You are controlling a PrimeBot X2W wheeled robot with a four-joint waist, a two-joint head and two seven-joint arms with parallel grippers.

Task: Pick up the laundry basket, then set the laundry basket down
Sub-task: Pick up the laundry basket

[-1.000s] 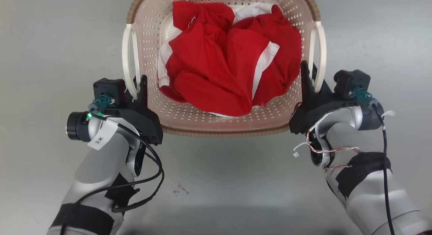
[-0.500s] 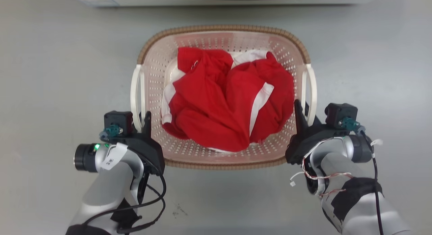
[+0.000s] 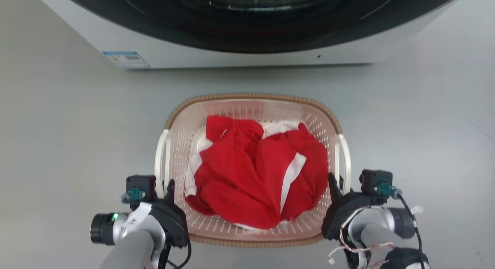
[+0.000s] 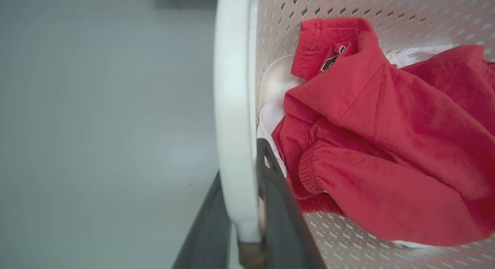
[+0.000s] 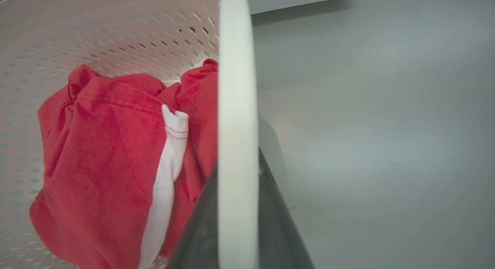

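Note:
The laundry basket (image 3: pixel 253 96) is cream with perforated walls, a brown woven-look rim and white side handles. It sits low in the head view with red and white clothes (image 3: pixel 255 172) inside. My left gripper (image 3: pixel 164 188) is shut on the left handle (image 4: pixel 234 87), one dark finger (image 4: pixel 280 211) on each side. The right gripper (image 3: pixel 335 186) is shut on the right handle (image 5: pixel 236 87), again with a finger (image 5: pixel 280 218) on either side. I cannot tell whether the basket touches the floor.
A white washer (image 3: pixel 127 48) with a dark round door (image 3: pixel 255 25) stands just beyond the basket's far rim. Grey floor (image 3: pixel 58 137) stretches out on both sides of the basket.
The head view has shifted: the washer front now fills its top. The basket and both grippers show lower and smaller. Both grippers stay on the handles.

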